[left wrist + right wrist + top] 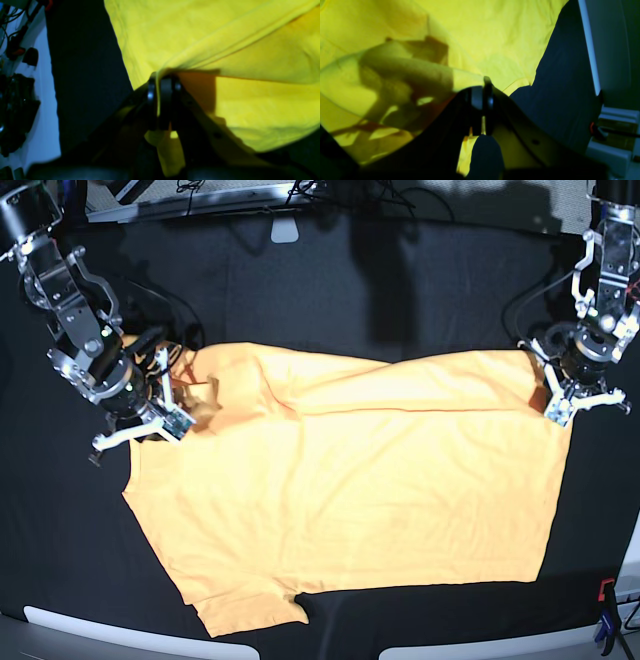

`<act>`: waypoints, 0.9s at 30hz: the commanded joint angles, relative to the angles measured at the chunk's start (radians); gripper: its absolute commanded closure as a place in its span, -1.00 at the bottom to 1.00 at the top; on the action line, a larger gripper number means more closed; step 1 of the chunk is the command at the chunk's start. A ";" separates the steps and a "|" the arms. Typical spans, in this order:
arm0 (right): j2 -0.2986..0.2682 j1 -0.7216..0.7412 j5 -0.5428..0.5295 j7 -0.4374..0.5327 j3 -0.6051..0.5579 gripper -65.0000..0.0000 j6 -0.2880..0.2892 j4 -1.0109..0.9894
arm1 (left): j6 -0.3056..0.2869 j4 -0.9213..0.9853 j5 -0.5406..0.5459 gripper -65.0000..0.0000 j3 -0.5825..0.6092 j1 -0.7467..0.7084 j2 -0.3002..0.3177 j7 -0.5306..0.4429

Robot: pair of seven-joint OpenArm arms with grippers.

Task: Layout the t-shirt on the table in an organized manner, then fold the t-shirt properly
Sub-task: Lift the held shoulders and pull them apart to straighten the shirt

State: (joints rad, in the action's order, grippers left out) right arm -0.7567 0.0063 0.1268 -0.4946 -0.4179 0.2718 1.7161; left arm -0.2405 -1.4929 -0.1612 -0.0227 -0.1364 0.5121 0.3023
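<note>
base view: t-shirt (350, 500) soft, light, floppy; left gripper (578, 402) & right gripper (150, 425) both pinching edges, good corner holds.

A red-and-black clamp (606, 612) grips the near edge, well below the arm on that side. At the far edge a pale stand foot (285, 230) sits among tangled dark cables (330, 192), between both arms.
</note>
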 commanded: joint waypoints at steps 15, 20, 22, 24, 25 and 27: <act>-0.016 0.059 0.057 -0.070 -0.034 1.00 -0.011 0.010 | -0.146 0.140 0.044 1.00 -0.008 0.139 0.020 -0.042; -0.016 0.060 0.056 -0.099 -0.033 1.00 -0.011 0.009 | -0.146 0.140 0.051 1.00 -0.008 0.139 0.021 -0.042; -0.016 0.060 0.056 -0.097 -0.033 1.00 -0.011 0.009 | -0.146 0.140 0.051 1.00 -0.008 0.139 0.021 -0.042; -0.016 0.059 0.056 -0.098 -0.033 1.00 -0.011 0.007 | -0.146 0.140 0.051 1.00 -0.008 0.139 0.021 -0.042; -0.016 0.059 0.055 -0.098 -0.033 1.00 -0.011 0.003 | -0.146 0.140 0.051 1.00 -0.008 0.139 0.021 -0.042; -0.016 0.060 0.053 -0.098 -0.033 1.00 -0.011 -0.013 | -0.146 0.140 0.051 1.00 -0.008 0.139 0.021 -0.041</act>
State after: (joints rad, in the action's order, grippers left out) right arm -0.7563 0.0475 0.1673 -0.5999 -0.4629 0.2722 1.6917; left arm -0.3946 -1.3388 -0.1154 -0.0227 -0.0135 0.5152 0.2844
